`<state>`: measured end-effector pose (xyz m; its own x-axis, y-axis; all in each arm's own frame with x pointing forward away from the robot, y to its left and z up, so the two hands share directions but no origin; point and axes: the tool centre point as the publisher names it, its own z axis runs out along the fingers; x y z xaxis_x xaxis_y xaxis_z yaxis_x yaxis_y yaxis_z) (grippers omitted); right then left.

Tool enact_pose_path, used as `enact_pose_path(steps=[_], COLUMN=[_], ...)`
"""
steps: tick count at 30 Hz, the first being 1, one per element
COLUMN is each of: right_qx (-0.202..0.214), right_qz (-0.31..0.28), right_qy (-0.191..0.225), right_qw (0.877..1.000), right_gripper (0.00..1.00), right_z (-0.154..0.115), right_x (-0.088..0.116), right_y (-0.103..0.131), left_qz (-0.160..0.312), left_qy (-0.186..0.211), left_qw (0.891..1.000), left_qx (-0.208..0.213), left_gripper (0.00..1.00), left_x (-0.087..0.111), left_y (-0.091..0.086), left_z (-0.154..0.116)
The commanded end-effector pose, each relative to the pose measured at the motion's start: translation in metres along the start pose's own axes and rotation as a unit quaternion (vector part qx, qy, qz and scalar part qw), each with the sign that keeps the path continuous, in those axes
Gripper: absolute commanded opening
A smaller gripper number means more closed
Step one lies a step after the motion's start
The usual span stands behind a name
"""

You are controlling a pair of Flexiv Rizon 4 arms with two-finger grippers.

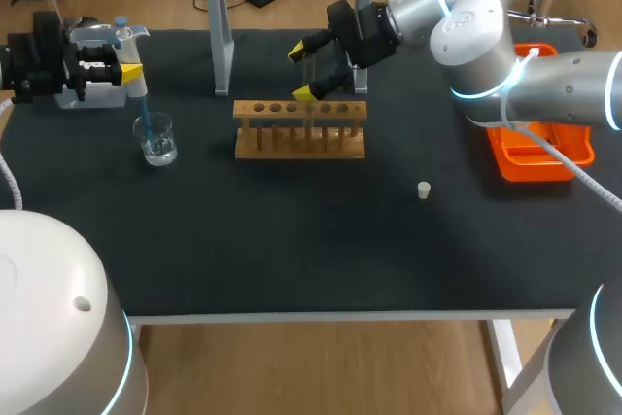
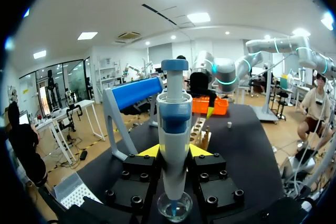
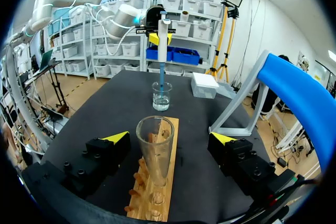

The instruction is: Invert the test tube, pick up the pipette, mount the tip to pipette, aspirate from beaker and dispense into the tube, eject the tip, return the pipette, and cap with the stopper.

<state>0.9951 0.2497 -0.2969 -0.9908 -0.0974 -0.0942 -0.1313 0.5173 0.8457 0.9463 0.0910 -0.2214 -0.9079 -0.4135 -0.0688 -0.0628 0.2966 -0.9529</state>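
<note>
Pipette [image 2: 174, 124] first: my left gripper [image 2: 173, 151] is clamped on its white-and-blue body, a yellow tip pressed to each side, and the pipette hangs upright from the fingers. Its blue tip [image 3: 162, 77] reaches straight down below that gripper into the glass beaker [image 2: 174, 206], which holds a little clear liquid.

Over to the test tube [image 3: 155, 148]: it stands mouth-up in the wooden rack [image 3: 167, 198], right between the fingers of my right gripper [image 3: 170, 137]. Those fingers are spread wide (neither one touches the glass), one on either side of the tube, and the rack sits directly under them.

The small white stopper [image 1: 424, 190] lies on the black table [image 1: 292, 250], well apart from the right gripper, between the rack and the orange tray [image 1: 544, 167].
</note>
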Motion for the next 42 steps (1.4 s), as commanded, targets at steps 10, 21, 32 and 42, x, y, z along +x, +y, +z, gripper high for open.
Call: enact_pose_path(steps=[10, 21, 32, 42], right_qx=[0.002, 0.002, 0.002, 0.002], right_qz=[0.0, 0.0, 0.0, 0.0], right_qy=[0.002, 0.002, 0.002, 0.002], right_qw=[1.0, 1.0, 1.0, 1.0], right_gripper=[1.0, 1.0, 1.0, 1.0], right_z=[-0.002, -0.002, -0.002, -0.002], right_x=[-0.001, -0.001, -0.001, -0.001], right_y=[0.0, 0.0, 0.0, 0.0], left_qz=[0.006, 0.023, 0.042, 0.055], left_qy=[-0.001, -0.008, -0.014, -0.028], left_qw=[1.0, 1.0, 0.999, 0.998], left_qx=[-0.001, -0.011, -0.021, -0.024], left_gripper=[0.0, 0.0, 0.0, 0.0], left_x=[0.002, 0.006, 0.013, 0.019], left_y=[-0.007, -0.026, -0.048, -0.063], left_z=[0.001, 0.0, 0.002, 0.002])
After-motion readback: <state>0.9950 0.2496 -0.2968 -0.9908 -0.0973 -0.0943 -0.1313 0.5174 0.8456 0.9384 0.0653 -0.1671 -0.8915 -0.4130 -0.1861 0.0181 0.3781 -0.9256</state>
